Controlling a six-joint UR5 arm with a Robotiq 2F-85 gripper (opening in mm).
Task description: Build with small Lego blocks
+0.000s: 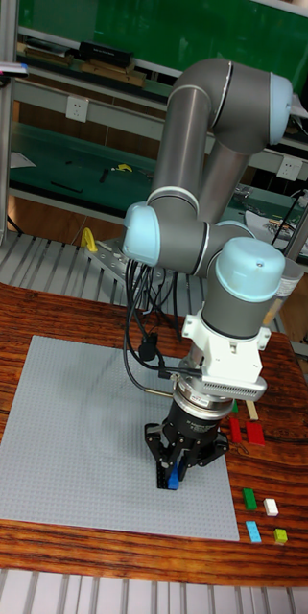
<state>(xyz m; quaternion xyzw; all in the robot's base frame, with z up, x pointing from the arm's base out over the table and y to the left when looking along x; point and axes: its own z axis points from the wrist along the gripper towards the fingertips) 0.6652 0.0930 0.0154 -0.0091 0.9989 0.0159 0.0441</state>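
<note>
Nearest the camera, to the right of and below the end effector (174,472), 4 loose Lego pieces lie on the wooden tabletop (38,307): a green brick (250,497), a white brick (271,507), a light blue brick (254,531) and a yellow-green brick (280,536). Just behind them, the end effector points straight down over the near right corner of the grey baseplate (72,432), its 2 fingers pinching a small blue brick (174,477) that appears to touch or nearly touch the plate. To its right, red bricks (247,430) sit close by on the tabletop. Likely the brick is being seated; pressing straight down, studs aligned, before letting go should serve best. Farther back, the grey UR5 arm (211,153) rises toward shelves and a green wall.
</note>
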